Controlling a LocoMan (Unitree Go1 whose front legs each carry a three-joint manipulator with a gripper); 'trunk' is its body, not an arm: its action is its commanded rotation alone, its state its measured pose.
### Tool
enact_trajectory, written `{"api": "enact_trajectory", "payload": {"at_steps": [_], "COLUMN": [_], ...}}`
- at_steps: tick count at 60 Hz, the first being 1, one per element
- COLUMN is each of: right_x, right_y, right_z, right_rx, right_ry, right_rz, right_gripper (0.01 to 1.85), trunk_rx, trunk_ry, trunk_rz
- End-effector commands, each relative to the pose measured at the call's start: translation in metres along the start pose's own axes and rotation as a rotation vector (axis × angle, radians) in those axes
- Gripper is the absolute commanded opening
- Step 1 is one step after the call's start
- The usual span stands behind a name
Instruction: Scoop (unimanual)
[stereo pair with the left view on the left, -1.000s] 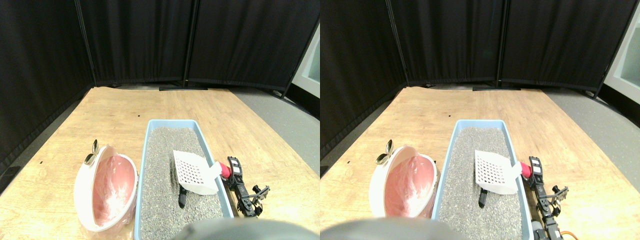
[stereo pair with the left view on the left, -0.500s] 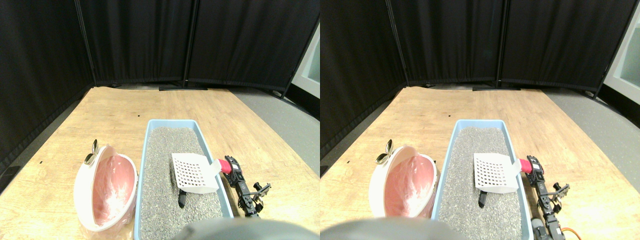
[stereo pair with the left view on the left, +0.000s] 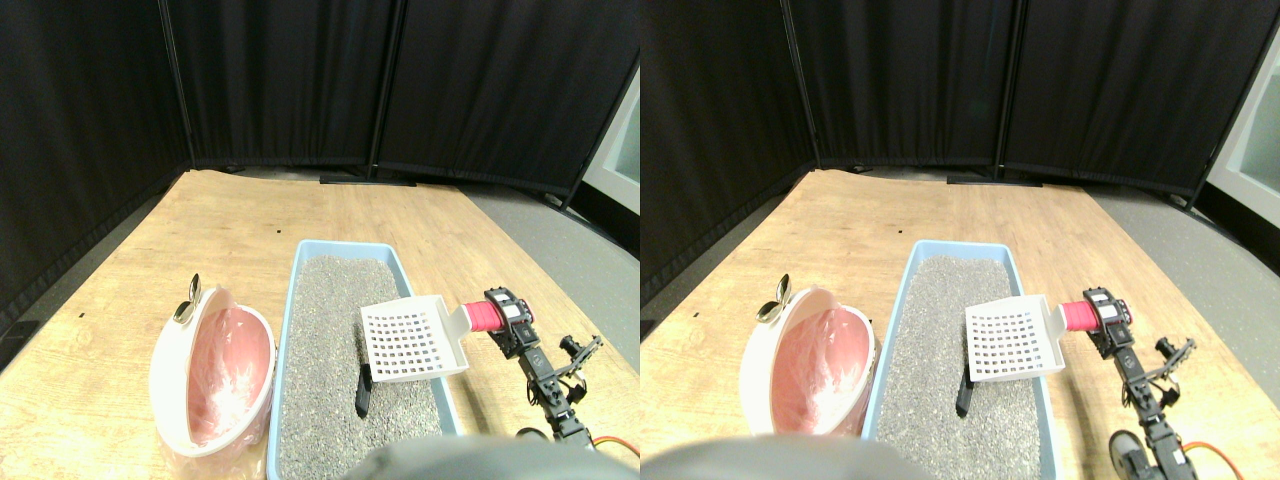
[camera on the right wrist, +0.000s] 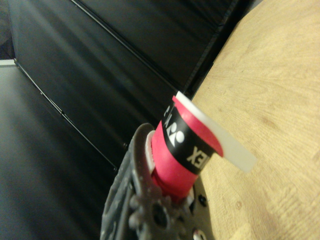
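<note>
Scoop (stereo pair with the left view on the left: 415, 342), white and slotted, hangs above the grey litter at the 3 o'clock side of the blue tray (stereo pair with the left view on the left: 295, 300), its far edge crossing over the tray's right rim; its slotted face is turned up toward the camera and looks bare of litter. Its red-wrapped handle (stereo pair with the left view on the left: 485, 316) points toward 3 o'clock and runs into the right gripper (stereo pair with the left view on the left: 510, 318), which reaches in from 5 o'clock over the wooden surface (stereo pair with the left view on the left: 240, 215). The fingers are holding the handle: in the wrist view the red handle (camera on the right wrist: 180, 155) with its black band fills the middle, right against the dark frame of a finger (camera on the right wrist: 132, 200). Under the scoop, toward 7 o'clock, a small dark object (stereo pair with the left view on the left: 364, 392) lies on the litter. Left of the tray, at 9 o'clock and just beside its wall, stands a white bin (stereo pair with the left view on the left: 165, 375) lined with a pink bag (stereo pair with the left view on the left: 225, 375), upright with its mouth facing up. Black curtain panels (stereo pair with the left view on the left: 290, 80) close off the scene at 12 o'clock
</note>
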Motion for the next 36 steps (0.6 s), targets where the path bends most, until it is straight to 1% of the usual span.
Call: {"api": "enact_trajectory", "payload": {"at_steps": [1,5,10,13,14,17,19,20,21,22,24,28,30,31,36], "right_x": [0.006,0.010,0.014,0.017,0.017,0.019,0.021,0.022,0.023,0.023,0.025,0.029,0.030,0.032,0.035], "right_y": [0.001,-0.001,-0.003,-0.005,-0.005,-0.006,-0.007,-0.007,-0.007,-0.007,-0.007,-0.005,-0.005,-0.006,-0.006], "right_z": [0.015,0.022,0.029,0.034,0.034,0.039,0.042,0.042,0.042,0.042,0.042,0.042,0.042,0.042,0.041], "right_rx": [-0.009,-0.035,-0.092,-0.124,-0.124,-0.152,-0.174,-0.182,-0.190,-0.190,-0.199,-0.208,-0.210,-0.231,-0.235], "right_ry": [-0.047,-0.033,-0.037,-0.040,-0.040,-0.021,-0.023,-0.028,-0.033,-0.033,-0.031,0.001,0.004,0.012,0.013], "right_rz": [0.040,0.049,0.070,0.107,0.107,0.130,0.177,0.187,0.218,0.218,0.253,0.248,0.253,0.283,0.295], "right_gripper": [0.06,0.06,0.06,0.06,0.06,0.06,0.06,0.06,0.06,0.06,0.06,0.06,0.06,0.06,0.06], "trunk_rx": [-0.034,-0.041,-0.056,-0.067,-0.070,-0.084,-0.091,-0.094,-0.100,-0.103,-0.113,-0.130,-0.137,-0.143,-0.160], "trunk_ry": [0.020,0.024,0.030,0.035,0.036,0.040,0.042,0.043,0.045,0.046,0.050,0.056,0.059,0.060,0.065], "trunk_rz": [0.016,0.020,0.030,0.039,0.042,0.056,0.065,0.068,0.075,0.078,0.087,0.104,0.113,0.118,0.134]}}
